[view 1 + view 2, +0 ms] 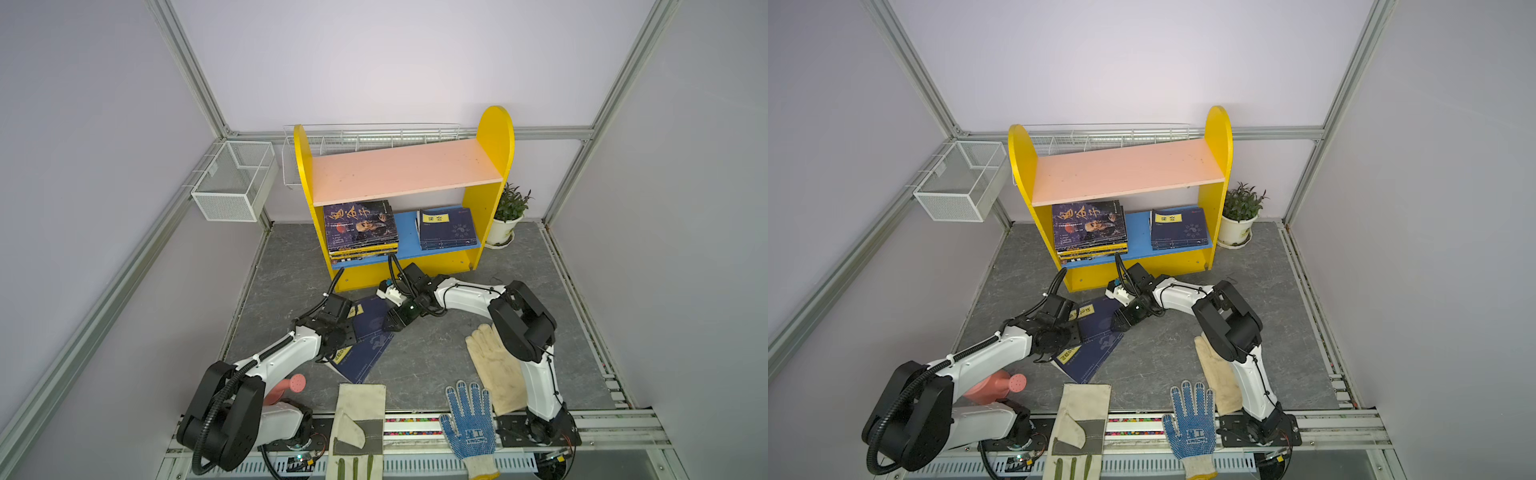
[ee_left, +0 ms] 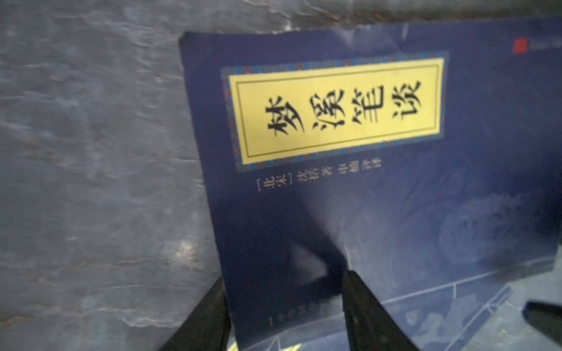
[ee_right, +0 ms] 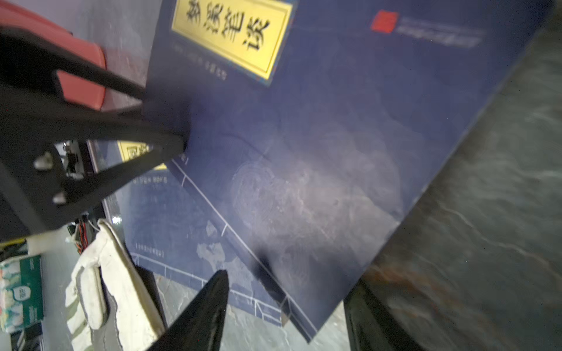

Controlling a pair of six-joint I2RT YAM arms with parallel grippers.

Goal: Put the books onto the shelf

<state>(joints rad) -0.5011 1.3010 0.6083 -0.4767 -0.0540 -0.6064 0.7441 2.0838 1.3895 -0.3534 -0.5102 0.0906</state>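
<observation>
2 navy books lie on the desk just in front of the shelf, overlapping. The upper navy book lies skewed across the lower navy book; both have yellow title labels.

L pincer: jaws clearly apart, astride the upper book's near edge, w/ one finger over the cover and the other just off the edge over the desk. Nothing gripped.

R pincer: jaws also well apart, at the opposite side of the same book, w/ the book's corner btwn the two fingers. Can't tell if either finger touches it.

On the shelf's blue lower board there are 2 piles of books, lying flat:
- left pile, several thick, w/ a dark purple-blue cover on top. Exact count unclear.
- right pile, thin navy ones, yellow label on top. Count unclear too.

Other items:
- 3 gloves at the desk's front: canvas glove, blue-dotted knit glove, cream glove partly under the R arm.
- 2 white wire baskets: one on the left wall, one behind the shelf.
- 1 potted plant beside the shelf.
- 1 pink watering can by the L arm.
</observation>
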